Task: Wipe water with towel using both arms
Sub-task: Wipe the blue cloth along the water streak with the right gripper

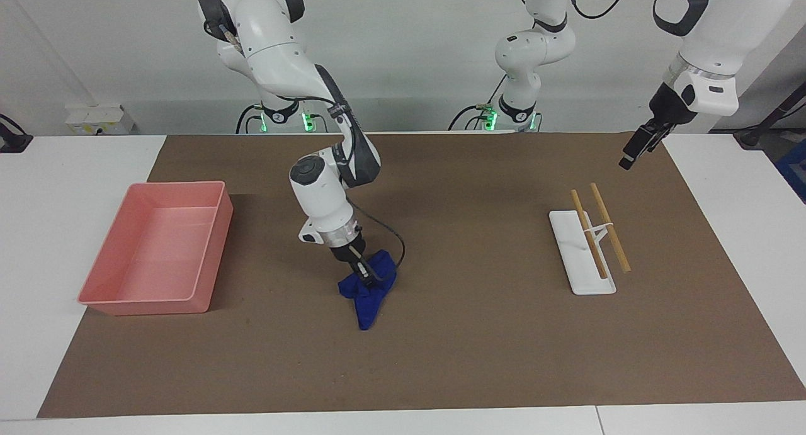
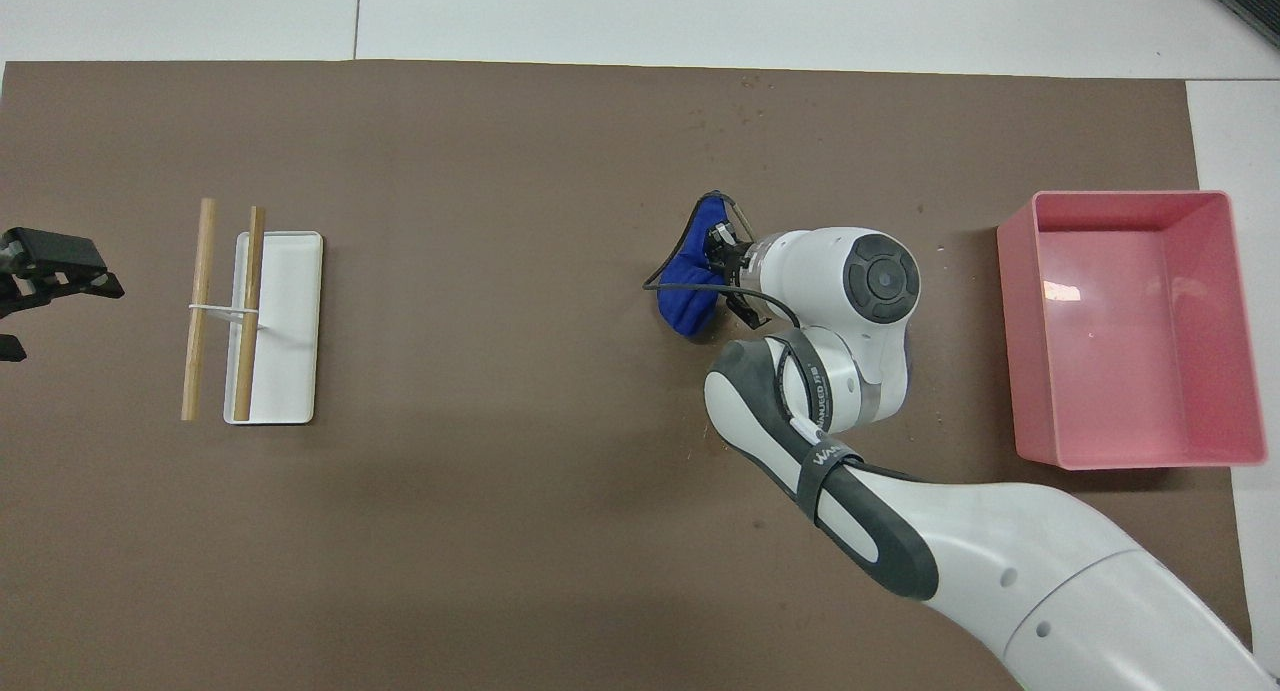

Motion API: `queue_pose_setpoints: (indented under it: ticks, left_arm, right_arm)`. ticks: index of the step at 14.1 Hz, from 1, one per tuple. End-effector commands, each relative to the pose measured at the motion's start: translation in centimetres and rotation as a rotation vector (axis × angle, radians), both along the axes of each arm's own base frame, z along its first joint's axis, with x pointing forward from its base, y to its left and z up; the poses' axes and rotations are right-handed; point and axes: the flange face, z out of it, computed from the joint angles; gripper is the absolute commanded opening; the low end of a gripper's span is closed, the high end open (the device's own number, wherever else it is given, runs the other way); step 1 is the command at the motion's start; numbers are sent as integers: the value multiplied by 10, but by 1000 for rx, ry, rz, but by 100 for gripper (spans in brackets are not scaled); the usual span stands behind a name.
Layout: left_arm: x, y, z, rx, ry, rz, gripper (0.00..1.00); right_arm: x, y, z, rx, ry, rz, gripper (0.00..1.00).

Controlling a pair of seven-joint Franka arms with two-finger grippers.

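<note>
Facing view: right gripper (image 1: 367, 277) is down at the middle of the brown mat (image 1: 441, 359), its fingers closed on the bunched blue towel (image 1: 368, 296). The towel is crumpled, one pointed end trailing on the mat away from the robots; the bulk of it is gathered at the fingertips. It appears to rest on the mat, though whether the gripped part is lifted off the surface cannot be told. The right arm reaches down from its base with the wrist tilted toward the towel.

Left gripper (image 1: 636, 148) hangs in the air over the mat's edge at the left arm's end of the table, waiting. Its fingers stand fully open.

Overhead view: towel (image 2: 690, 281) lies near the centre of the mat (image 2: 500, 521), partly covered by the right gripper (image 2: 722, 261). Left gripper (image 2: 50, 271) shows at the frame edge.

Pink tray (image 1: 157, 252) sits at the right arm's end of the mat, well apart from the towel. A white flat stand (image 1: 579, 259) with two wooden sticks (image 1: 607, 227) laid across it sits toward the left arm's end, near the left gripper but below it, not touched.
</note>
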Motion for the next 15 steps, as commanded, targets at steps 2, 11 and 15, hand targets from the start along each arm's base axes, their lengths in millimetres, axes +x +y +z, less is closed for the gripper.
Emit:
queue_pose_setpoints:
  ticks: [2, 11, 15]
  left_arm:
    - [-9, 1, 11, 55, 43, -192, 100]
    - [15, 0, 17, 32, 203, -461, 100]
    - [15, 9, 20, 41, 219, -450, 100]
  right_arm:
    - [-72, -12, -23, -58, 120, 27, 0]
    - [-188, 15, -16, -145, 256, 198, 0]
    - [-199, 12, -19, -174, 225, 365, 0]
